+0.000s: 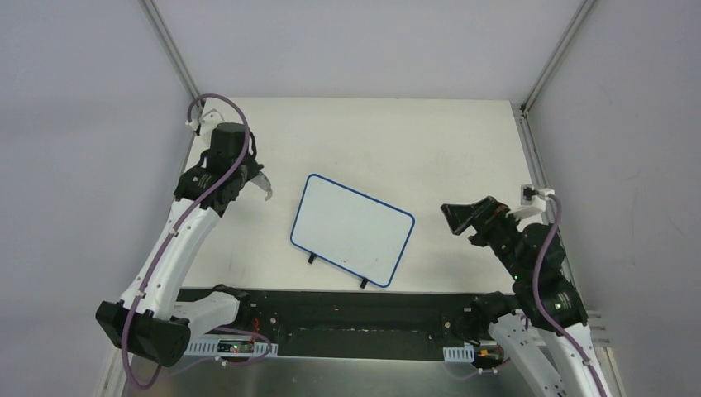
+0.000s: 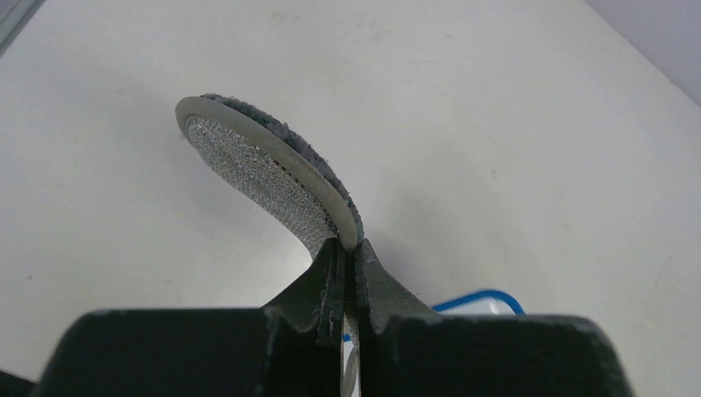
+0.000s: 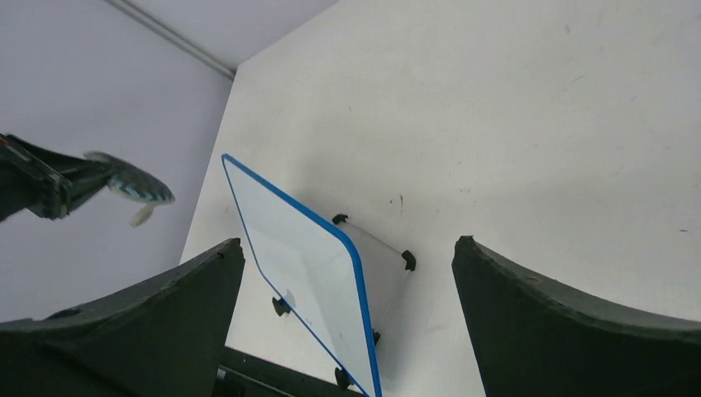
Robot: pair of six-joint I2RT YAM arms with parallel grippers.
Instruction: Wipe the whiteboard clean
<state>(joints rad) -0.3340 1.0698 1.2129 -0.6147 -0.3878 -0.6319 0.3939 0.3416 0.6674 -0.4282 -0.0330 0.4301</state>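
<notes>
A small whiteboard (image 1: 351, 229) with a blue rim stands tilted on black feet in the middle of the table; its face looks blank. It also shows in the right wrist view (image 3: 310, 269), and a blue corner peeks out in the left wrist view (image 2: 484, 299). My left gripper (image 1: 263, 184) is up and left of the board, shut on a round grey eraser pad (image 2: 269, 178), held above the table. The pad also shows in the right wrist view (image 3: 131, 184). My right gripper (image 1: 463, 217) is open and empty, just right of the board.
The white table (image 1: 397, 149) has grey walls on three sides and metal rails at the back corners. A black strip (image 1: 347, 318) runs along the near edge between the arm bases.
</notes>
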